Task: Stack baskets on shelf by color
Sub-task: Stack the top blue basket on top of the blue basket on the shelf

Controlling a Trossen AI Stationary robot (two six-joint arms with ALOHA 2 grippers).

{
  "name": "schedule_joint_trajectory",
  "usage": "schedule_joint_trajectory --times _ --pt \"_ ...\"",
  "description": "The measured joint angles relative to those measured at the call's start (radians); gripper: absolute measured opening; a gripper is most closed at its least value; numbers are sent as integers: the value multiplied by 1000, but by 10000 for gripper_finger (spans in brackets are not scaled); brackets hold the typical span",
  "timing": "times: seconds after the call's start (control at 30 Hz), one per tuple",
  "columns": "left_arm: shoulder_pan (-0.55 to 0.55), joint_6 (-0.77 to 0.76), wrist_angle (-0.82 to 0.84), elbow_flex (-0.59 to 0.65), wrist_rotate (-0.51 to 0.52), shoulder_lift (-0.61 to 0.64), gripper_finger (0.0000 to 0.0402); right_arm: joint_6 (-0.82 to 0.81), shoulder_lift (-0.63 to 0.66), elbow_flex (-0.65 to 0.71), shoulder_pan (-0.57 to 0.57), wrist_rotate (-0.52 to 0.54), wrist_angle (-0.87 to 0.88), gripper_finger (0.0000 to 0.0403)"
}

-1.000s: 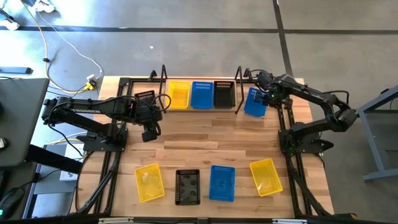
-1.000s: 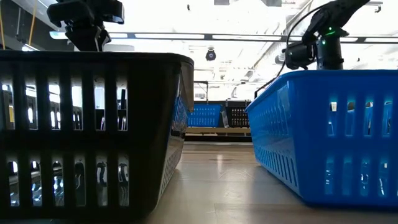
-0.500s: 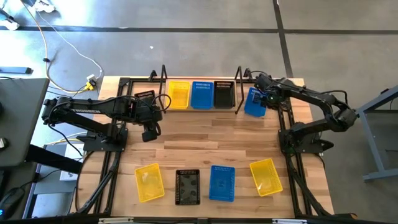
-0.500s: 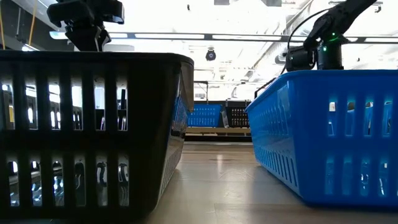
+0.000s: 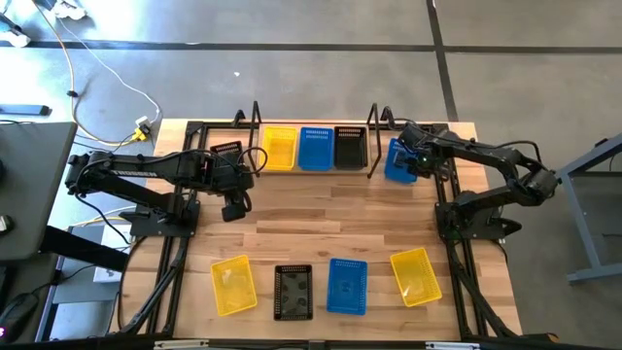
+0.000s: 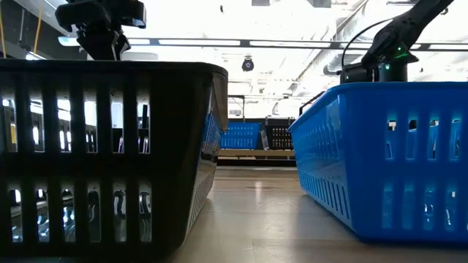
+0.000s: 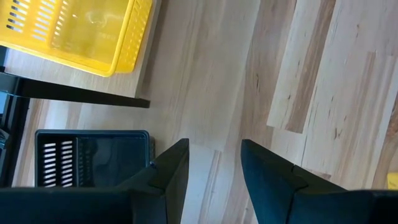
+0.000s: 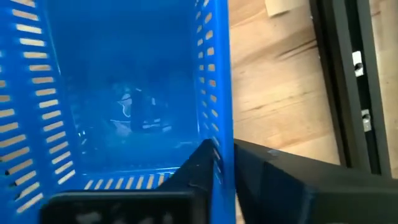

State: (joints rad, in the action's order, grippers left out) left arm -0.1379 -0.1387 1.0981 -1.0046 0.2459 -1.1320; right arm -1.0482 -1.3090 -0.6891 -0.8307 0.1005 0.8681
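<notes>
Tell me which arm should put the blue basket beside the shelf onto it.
Right. The right claw is already clamped on that blue basket's wall, just off the shelf's right end. The left claw hangs open over bare wood, beyond the shelf's other end.

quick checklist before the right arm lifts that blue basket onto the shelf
1. Right gripper closed on the wall of the blue basket: ok.
2. Held basket lies beside the shelf, outside its right end frame: ok.
3. Blue basket on shelf sits in the middle slot, ready to take a stack: ok.
4. Left gripper open, over bare table, away from the lift path: ok.
5. Grip firm enough to lift: cannot tell.
</notes>
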Motion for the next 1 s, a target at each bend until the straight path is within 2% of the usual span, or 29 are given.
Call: schedule_joint_trajectory --times 0.07,0.23,0.5,1.0 --pt "0 -2 0 0 0 0 135 10 0 0 0 2 -7 7" --pt "0 -7 0 0 0 0 135 9 13 0 15 4 -5 4" --pt "0 -8 0 0 0 0 135 -74 76 -56 124 69 91 1" --pt "1 -8 0 0 2 0 135 -289 212 -316 379 277 403 0"
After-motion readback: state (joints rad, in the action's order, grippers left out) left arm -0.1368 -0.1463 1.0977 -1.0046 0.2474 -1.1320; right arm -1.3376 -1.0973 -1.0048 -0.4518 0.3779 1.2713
